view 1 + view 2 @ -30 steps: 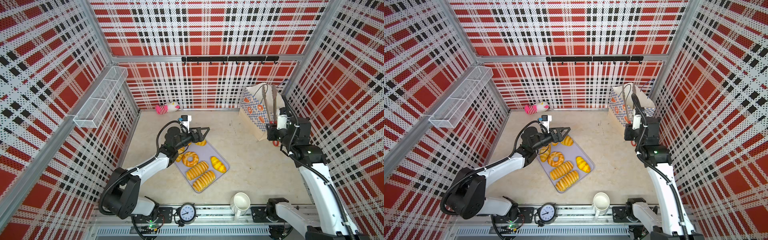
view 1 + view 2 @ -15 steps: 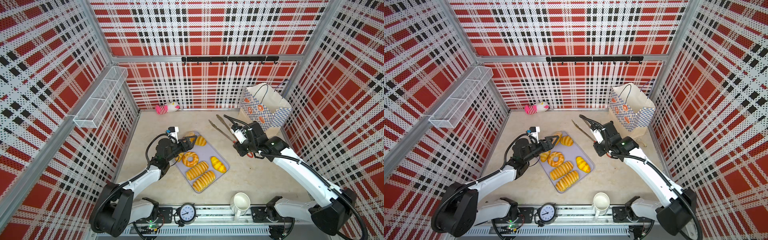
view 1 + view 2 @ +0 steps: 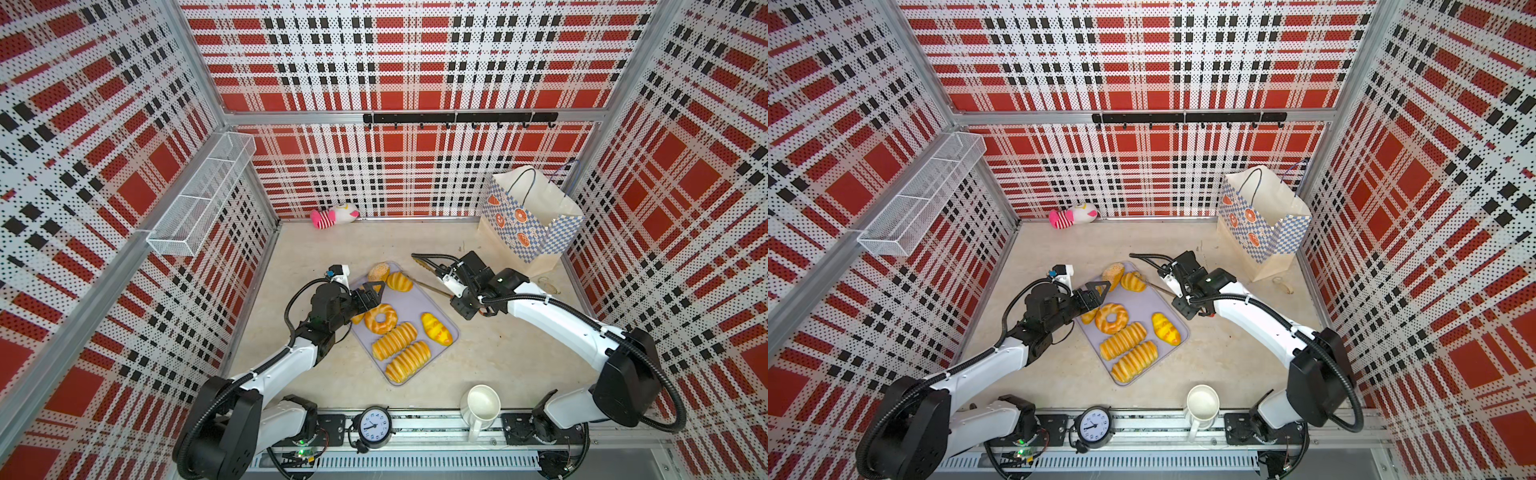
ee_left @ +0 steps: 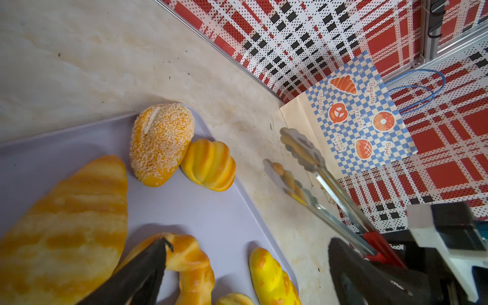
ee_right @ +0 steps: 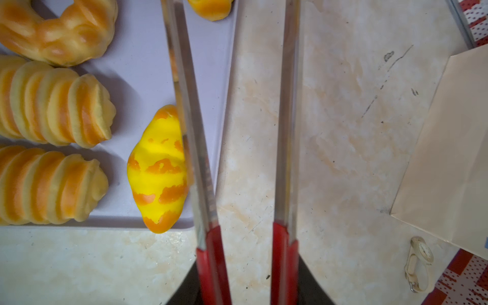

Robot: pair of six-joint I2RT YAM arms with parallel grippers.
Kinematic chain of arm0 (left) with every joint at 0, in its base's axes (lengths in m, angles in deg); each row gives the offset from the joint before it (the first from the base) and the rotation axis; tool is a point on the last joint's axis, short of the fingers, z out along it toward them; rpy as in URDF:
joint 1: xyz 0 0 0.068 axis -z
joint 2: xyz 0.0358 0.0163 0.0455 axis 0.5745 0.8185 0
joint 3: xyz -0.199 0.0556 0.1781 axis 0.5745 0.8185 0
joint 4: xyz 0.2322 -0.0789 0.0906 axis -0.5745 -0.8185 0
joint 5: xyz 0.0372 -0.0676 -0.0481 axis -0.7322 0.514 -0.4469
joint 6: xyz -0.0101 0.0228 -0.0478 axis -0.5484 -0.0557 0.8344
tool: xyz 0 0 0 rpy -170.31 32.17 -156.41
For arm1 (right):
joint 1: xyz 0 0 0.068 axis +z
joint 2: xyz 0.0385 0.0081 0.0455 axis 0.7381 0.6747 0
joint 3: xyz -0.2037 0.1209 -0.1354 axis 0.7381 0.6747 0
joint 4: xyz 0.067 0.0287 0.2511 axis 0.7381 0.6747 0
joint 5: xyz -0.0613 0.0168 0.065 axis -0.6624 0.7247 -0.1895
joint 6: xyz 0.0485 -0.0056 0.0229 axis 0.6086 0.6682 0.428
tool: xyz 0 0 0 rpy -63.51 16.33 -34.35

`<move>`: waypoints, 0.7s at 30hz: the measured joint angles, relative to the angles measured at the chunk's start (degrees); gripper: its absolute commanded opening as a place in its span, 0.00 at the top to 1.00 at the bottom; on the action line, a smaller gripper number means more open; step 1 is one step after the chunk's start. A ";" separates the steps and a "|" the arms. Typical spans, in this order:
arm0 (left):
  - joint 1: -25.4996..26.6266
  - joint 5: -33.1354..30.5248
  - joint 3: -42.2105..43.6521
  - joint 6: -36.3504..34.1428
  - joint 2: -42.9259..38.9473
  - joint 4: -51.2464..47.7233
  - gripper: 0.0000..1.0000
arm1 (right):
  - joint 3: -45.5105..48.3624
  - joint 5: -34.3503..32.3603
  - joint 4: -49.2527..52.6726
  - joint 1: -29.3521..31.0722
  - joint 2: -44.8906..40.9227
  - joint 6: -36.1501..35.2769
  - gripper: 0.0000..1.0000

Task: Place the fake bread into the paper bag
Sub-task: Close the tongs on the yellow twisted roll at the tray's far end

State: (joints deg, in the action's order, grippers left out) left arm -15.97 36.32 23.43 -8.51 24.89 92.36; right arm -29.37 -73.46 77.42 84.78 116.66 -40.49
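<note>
Now the tongs [image 4: 303, 148] are held in the right jaws, tips apart; the left jaws are wide open and empty. One bread [image 3: 380, 318] on the tray [image 3: 409, 305] should be squeezed softly.

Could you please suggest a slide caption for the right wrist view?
Right end effector holds open red-handled tongs above the tray edge beside a yellow croissant; paper bag nearby.
</note>
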 measured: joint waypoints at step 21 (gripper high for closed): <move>-1.20 1.40 0.02 -0.15 0.11 0.02 0.01 | -9.09 -1.49 1.38 2.43 10.43 -3.82 0.59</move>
State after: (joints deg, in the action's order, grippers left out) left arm -17.18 37.72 23.45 -8.66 25.00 92.38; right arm -38.46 -74.94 78.79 87.21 127.09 -44.32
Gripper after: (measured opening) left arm 0.986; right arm 0.412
